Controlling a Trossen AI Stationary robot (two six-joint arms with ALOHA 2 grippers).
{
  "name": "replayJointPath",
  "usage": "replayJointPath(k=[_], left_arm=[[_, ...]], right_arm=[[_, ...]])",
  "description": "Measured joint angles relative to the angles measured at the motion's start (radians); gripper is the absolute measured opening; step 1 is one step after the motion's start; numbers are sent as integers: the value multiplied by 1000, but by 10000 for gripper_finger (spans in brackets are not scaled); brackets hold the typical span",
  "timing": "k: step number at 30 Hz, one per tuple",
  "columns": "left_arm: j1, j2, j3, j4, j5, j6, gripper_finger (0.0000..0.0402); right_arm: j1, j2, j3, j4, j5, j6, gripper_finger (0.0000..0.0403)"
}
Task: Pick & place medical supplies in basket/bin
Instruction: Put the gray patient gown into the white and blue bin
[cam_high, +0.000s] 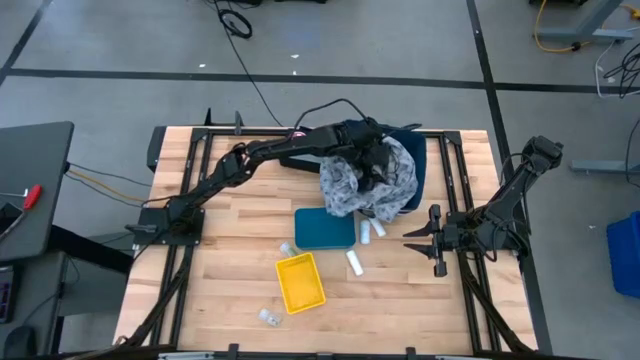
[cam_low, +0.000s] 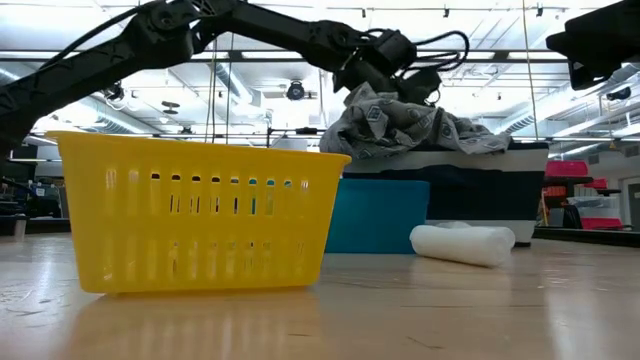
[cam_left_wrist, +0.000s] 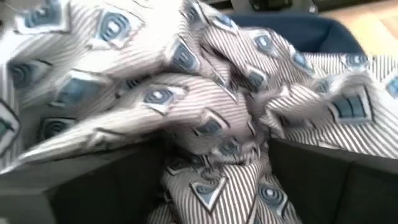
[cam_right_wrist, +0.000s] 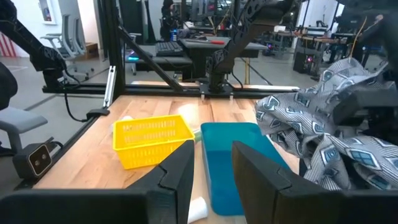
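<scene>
A grey cloth (cam_high: 365, 185) printed with blue squares lies heaped over a dark blue bin (cam_high: 417, 150) at the table's far middle. Part of it hangs over the bin's near wall. My left gripper (cam_high: 372, 158) reaches in from the left and sits on top of the heap, still part open. Several white rolls (cam_high: 354, 262) lie on the wood near a teal bin (cam_high: 325, 228). One clear packet lies near the front edge, another by the teal bin. My right gripper (cam_high: 428, 240) waits open at the right, touching nothing. No blue-green cloth shows. My left gripper (cam_left_wrist: 214, 168) has a thick bunch of the grey cloth (cam_left_wrist: 217, 155) between its two fingers, several folds of it, coming from above. The cloth rises to a peak (cam_low: 365, 100) at the gripper. The rest spreads slack over the dark bin (cam_low: 480, 185).
A yellow slotted basket (cam_high: 300, 282) stands near the front middle, with the teal bin (cam_low: 378, 215) behind it. One roll (cam_low: 462, 243) lies right of the teal bin. Black frame rails run along both table sides. Bare wood shows at the front left and front right.
</scene>
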Motion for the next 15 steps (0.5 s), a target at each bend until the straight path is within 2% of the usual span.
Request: replayJointPath(k=[7,15], left_arm=[[-17,2,-2,-2,-15,18,283],[-25,-14,4,-51,-97,55,282]], right_arm=[[0,0,0,-9,0,16,114],[0,0,0,-15,0,20,114]])
